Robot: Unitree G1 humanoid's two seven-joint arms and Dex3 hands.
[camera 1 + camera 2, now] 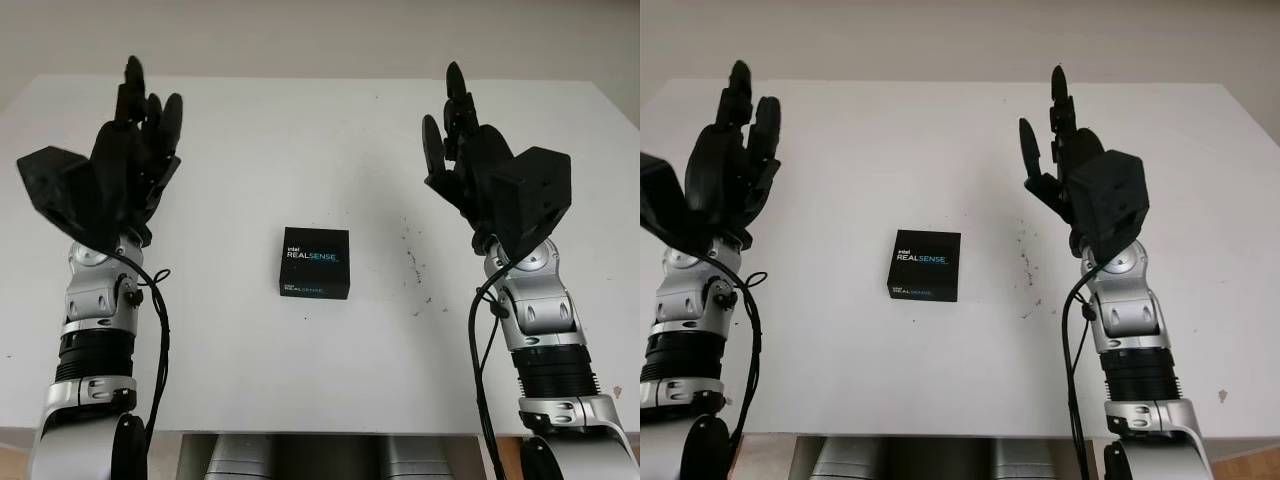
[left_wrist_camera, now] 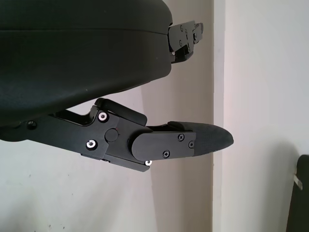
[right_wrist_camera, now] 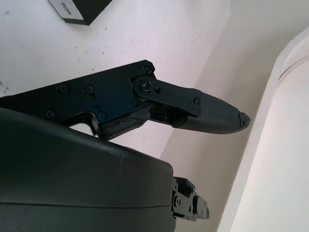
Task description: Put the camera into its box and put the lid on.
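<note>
- Black, with white "RealSense" lettering on top, the camera box [image 1: 314,262] sits closed near the middle of the white table [image 1: 300,150]; its lid appears to be on, and no loose camera lies on the tabletop.
- The left hand [image 1: 125,160] is raised well to the left of the box, open and holding nothing.
- The right hand [image 1: 470,160] is raised well to the right of the box, likewise open and empty.
- A scatter of dark specks [image 1: 413,270] marks the table between the box and the right arm.
- Risk, as I judge it: with both hands high and far from the box, a one-sided reach could nudge the light box across the smooth table rather than grip it; pressing on the lid off-centre could tip it.
- The right wrist view catches a corner of the box [image 3: 79,9] past a finger [image 3: 212,118]; the left wrist view shows a finger [image 2: 193,140] over bare table, with no box.
</note>
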